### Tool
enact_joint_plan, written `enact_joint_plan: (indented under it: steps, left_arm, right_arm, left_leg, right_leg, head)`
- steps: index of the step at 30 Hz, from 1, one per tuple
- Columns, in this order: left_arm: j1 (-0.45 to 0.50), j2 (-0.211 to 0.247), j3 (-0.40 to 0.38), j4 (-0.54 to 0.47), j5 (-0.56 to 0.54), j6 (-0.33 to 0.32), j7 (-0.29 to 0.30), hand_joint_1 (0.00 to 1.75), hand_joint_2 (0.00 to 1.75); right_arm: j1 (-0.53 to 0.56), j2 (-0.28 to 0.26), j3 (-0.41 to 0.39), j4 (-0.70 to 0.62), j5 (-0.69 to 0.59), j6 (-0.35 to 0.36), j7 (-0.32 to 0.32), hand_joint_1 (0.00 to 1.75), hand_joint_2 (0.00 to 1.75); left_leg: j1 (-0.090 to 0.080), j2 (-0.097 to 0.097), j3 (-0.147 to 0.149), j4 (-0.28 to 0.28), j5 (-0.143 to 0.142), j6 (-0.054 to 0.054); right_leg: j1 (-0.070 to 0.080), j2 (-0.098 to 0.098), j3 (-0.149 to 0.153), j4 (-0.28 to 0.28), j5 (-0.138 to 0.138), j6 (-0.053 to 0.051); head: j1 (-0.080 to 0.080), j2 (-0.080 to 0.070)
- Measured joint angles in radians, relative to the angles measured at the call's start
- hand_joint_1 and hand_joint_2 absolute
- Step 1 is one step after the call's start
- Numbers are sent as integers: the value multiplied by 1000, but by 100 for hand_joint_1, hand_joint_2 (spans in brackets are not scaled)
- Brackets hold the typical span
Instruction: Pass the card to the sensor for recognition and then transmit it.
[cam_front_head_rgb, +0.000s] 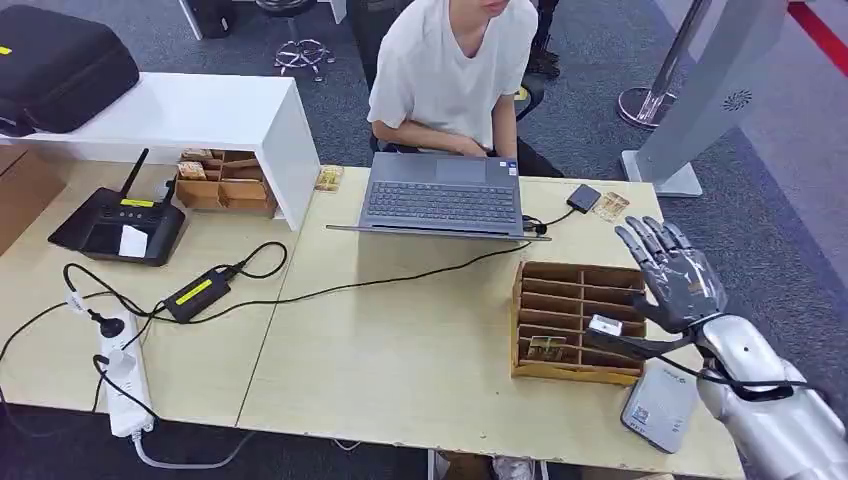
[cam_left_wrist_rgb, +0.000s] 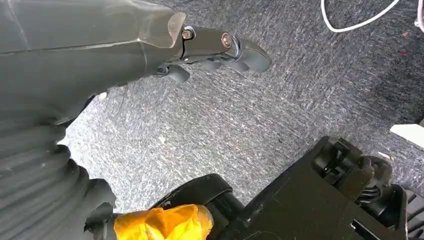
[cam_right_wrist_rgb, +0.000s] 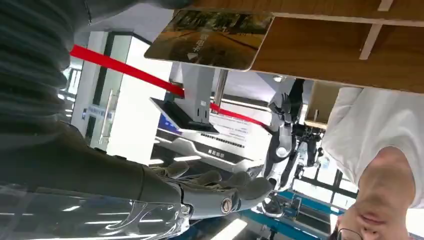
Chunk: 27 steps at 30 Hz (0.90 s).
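Note:
A card (cam_front_head_rgb: 545, 348) with a brown-green picture sits in a front slot of the wooden rack (cam_front_head_rgb: 575, 275) on the table's right side. In the right wrist view the card (cam_right_wrist_rgb: 210, 37) lies against the rack's wood (cam_right_wrist_rgb: 340, 45). My right hand (cam_front_head_rgb: 672, 278) hovers over the rack's right edge with fingers spread wide, its thumb (cam_front_head_rgb: 618, 345) reaching toward the rack's back right part, nothing gripped. Its fingers (cam_right_wrist_rgb: 220, 195) stretch out bare in the wrist view. A grey-white card sensor (cam_front_head_rgb: 658, 405) lies flat by the front right corner. My left hand (cam_left_wrist_rgb: 220, 47) hangs over the carpet, holding nothing.
A person in a white shirt (cam_front_head_rgb: 455, 70) sits behind an open laptop (cam_front_head_rgb: 445, 195) across the table. A black terminal with an antenna (cam_front_head_rgb: 115, 228), a power strip (cam_front_head_rgb: 125, 375) and cables lie on the left. Another small wooden rack (cam_front_head_rgb: 225, 180) stands by a white shelf (cam_front_head_rgb: 200, 110).

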Motion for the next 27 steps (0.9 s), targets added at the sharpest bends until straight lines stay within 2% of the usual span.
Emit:
enact_joint_plan:
  steps: [11,20,27]
  left_arm:
    - [1,0,0,0,15,8,0,0,175]
    - [8,0,0,0,27,24,3,0,175]
    - [8,0,0,0,28,24,3,0,175]
  right_arm:
    - [29,-3,-14,-5,-17,-35,-2,0,175]
    - [168,-47,-104,-124,-14,-37,0,0,175]
    - [204,-56,-136,-143,-15,-32,-3,0,175]
  left_leg:
    - [0,0,0,0,0,0]
    - [0,-1,0,0,-1,0]
    - [0,-1,0,0,0,0]
  right_leg:
    - [0,0,0,0,0,0]
    - [0,-1,0,-1,0,0]
    - [0,-1,0,-1,0,0]
  head:
    - [0,0]
    - [0,0]
    - [0,0]
